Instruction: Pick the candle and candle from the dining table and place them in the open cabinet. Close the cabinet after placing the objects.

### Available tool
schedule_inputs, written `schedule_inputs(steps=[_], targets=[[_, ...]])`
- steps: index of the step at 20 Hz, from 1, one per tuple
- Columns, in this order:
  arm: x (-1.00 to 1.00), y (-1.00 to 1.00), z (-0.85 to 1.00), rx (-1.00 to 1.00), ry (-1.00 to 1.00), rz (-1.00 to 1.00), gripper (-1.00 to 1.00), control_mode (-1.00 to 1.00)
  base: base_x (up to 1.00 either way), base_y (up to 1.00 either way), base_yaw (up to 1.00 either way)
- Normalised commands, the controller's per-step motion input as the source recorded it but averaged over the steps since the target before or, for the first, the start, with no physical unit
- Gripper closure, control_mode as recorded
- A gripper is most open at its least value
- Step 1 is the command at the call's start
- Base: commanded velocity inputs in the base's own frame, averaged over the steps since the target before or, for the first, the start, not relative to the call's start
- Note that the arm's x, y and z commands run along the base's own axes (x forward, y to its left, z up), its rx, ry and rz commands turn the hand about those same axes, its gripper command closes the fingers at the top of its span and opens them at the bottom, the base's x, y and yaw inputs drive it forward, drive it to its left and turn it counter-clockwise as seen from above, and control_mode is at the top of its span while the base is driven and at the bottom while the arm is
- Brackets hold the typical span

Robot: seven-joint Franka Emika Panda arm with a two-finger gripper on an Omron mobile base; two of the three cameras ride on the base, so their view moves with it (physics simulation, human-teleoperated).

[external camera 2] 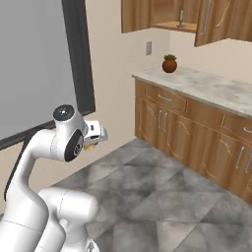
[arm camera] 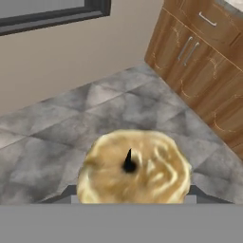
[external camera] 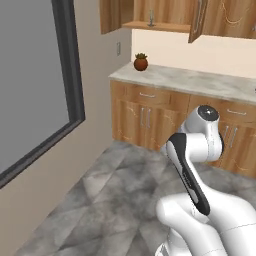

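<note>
A stubby golden-tan candle (arm camera: 142,173) with a dark wick sits between my fingers, its top facing the hand camera. My gripper (arm camera: 133,192) is shut on it, held over the grey tiled floor. From the right base view the gripper (external camera 2: 93,140) sticks out beside the arm's wrist, and a bit of the tan candle (external camera 2: 89,146) shows under it. The wall cabinet (external camera: 112,15) (external camera 2: 135,15) stands open far ahead. A slim taper candle (external camera: 151,19) (external camera 2: 180,18) stands upright on its shelf. The dining table is out of view.
Below the cabinet runs a marbled stone counter (external camera: 200,82) (external camera 2: 206,86) over wooden drawers and doors, with a small potted plant (external camera: 141,62) (external camera 2: 169,63) at its left end. A large dark-framed window (external camera: 30,85) fills the left wall. Open tiled floor lies between me and the counter.
</note>
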Motion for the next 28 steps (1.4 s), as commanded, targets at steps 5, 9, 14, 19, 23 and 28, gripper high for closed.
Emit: schedule_inputs(steps=[5, 9, 14, 19, 23, 28], targets=[[0.00, 0.00, 0.00, 0.00, 0.00, 0.00, 1.00, 1.00, 0.65, 0.29, -0.26], [0.00, 0.00, 0.00, 0.00, 0.00, 0.00, 1.00, 1.00, 0.66, 0.29, -0.26], [0.00, 0.00, 0.00, 0.00, 0.00, 0.00, 1.00, 1.00, 0.66, 0.29, -0.26], [0.00, 0.00, 0.00, 0.00, 0.00, 0.00, 1.00, 1.00, 0.66, 0.29, -0.26], [0.00, 0.00, 0.00, 0.00, 0.00, 0.00, 1.00, 1.00, 0.65, 0.29, -0.25], [0.00, 0.00, 0.00, 0.00, 0.00, 0.00, 1.00, 1.00, 0.65, 0.30, -0.25]])
